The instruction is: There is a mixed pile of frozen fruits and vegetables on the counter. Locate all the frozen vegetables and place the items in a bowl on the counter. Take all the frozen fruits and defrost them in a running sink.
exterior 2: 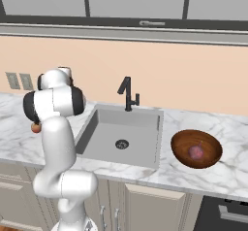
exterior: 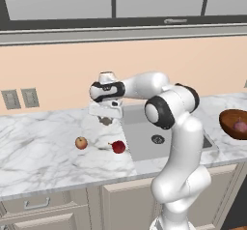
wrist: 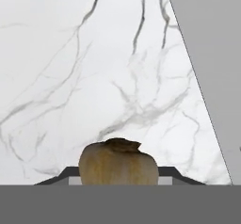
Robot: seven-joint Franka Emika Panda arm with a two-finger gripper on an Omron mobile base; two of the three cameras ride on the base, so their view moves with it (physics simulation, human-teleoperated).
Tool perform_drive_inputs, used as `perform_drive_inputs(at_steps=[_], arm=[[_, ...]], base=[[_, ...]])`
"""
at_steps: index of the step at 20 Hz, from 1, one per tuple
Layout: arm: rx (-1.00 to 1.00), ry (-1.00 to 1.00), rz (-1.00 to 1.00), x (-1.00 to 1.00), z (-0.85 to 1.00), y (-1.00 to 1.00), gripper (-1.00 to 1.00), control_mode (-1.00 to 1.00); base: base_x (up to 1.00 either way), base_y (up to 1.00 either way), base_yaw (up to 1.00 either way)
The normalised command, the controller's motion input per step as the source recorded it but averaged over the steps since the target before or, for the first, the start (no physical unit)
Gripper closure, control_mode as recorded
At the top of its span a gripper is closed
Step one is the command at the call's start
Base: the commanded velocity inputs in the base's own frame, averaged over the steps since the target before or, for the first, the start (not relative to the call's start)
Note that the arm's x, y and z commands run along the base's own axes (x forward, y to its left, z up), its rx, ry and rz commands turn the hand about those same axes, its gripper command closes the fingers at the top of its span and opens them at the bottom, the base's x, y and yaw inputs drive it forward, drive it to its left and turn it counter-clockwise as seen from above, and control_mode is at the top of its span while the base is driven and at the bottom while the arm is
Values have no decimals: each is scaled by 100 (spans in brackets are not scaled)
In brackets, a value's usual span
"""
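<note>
Olive-brown frozen fruit (wrist: 117, 163): small, round, likely hard, light and slick; clamped across its widest girth between the jaws of the gripper (exterior: 106, 121), lifted clear of the counter (exterior: 43, 147). Sink (exterior: 159, 139) just beside the gripper; orange-yellow fruit (exterior: 81, 142) and red stemmed fruit (exterior: 118, 147) lie below it.

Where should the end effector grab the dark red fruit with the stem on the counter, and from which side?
Grip the dark red fruit across its round body, coming straight down from above. It sits free on the counter, apart from the orange-yellow fruit; its stem points sideways, so set the fingers clear of it.
</note>
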Motion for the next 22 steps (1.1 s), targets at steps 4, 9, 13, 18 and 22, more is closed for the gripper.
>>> perform_drive_inputs(at_steps=[4,9,13,18,22], arm=[[-3,-7,-7,-12,17,-27,100,-100],[0,-14,-1,-25,4,-26,100,-100],[0,-13,-2,-25,4,-28,100,-100],[0,-12,-3,-23,3,-28,100,-100],[0,-11,-3,-21,3,-29,100,-100]], base=[[0,0,0],[0,0,0],[0,0,0],[0,0,0],[0,0,0]])
